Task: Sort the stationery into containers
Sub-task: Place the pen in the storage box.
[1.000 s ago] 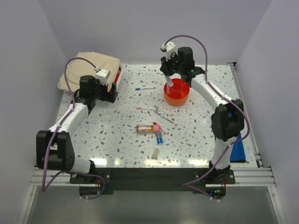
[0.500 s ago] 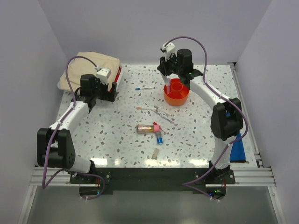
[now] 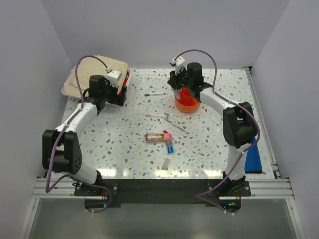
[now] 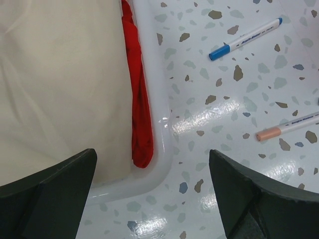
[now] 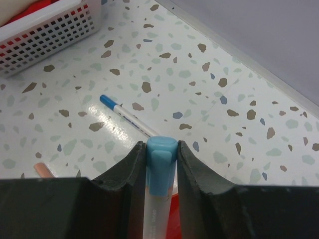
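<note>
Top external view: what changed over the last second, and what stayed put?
The right gripper, shut on the blue-capped pen throughout, came lower over the orange tub. The left gripper, open and empty, edged farther along the cloth bundle. The loose pens, clear tube and markers did not move.

The right arm (image 3: 219,102) reaches over the orange tub (image 3: 189,105), the left arm (image 3: 82,117) ends beside the beige cloth bundle (image 3: 94,67), and a blue-tipped pen (image 3: 155,93), clear tube (image 3: 155,136), blue marker (image 3: 170,149) and small cap (image 3: 166,163) lie apart on the speckled surface (image 3: 119,144).
</note>
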You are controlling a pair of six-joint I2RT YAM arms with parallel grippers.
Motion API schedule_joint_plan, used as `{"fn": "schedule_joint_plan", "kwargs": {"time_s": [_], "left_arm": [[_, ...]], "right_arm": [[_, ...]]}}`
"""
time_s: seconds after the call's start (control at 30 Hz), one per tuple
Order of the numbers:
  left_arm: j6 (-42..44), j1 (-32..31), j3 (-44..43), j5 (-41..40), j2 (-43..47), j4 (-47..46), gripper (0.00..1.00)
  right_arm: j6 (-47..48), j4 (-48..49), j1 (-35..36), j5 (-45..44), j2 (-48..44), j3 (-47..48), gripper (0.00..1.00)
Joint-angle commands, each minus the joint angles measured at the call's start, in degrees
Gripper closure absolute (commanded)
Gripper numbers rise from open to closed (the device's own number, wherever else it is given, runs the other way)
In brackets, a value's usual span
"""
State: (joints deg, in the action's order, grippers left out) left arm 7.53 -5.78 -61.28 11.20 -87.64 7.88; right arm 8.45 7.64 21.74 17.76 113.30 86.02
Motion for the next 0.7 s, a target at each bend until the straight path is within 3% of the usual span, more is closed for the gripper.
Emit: {"fn": "schedule_joint_plan", "kwargs": {"time_s": [0.0,0.1,0.13,0.23,0.33,0.57,0.67], "left_arm": [[2.1,-0.8,-2.7,-1.4,-0.2,-0.4,0.00],[2.4,-0.9,-3.0,-1.5,-0.3,-0.1,0.00],[2.4,-0.9,-3.1,-1.6,-0.3,-0.1,0.00],[2.5,-1.0,-3.4,-1.9,-0.4,-0.5,0.00],[2.5,-1.0,-3.3,-2.1,-0.3,-1.3,0.00],[1.3,-1.0,-1.7,-2.1,1.2,-4.4,0.00],[0.6,-1.0,-0.5,-1.5,2.8,-5.2,0.00]], "right_arm": [[1.9,8.4,0.2,1.3,-1.2,-2.3,0.90],[1.7,9.5,0.1,1.0,-1.5,-3.4,0.82],[1.7,9.4,0.1,0.8,-1.7,-3.6,0.72],[1.9,7.7,0.1,-0.5,-3.3,-4.1,0.55],[3.5,5.6,0.1,-2.2,-6.1,-5.0,0.46],[5.4,1.0,0.1,-1.8,-14.4,-7.0,0.43],[7.3,-4.9,0.2,2.3,-16.4,-5.9,0.43]]}}
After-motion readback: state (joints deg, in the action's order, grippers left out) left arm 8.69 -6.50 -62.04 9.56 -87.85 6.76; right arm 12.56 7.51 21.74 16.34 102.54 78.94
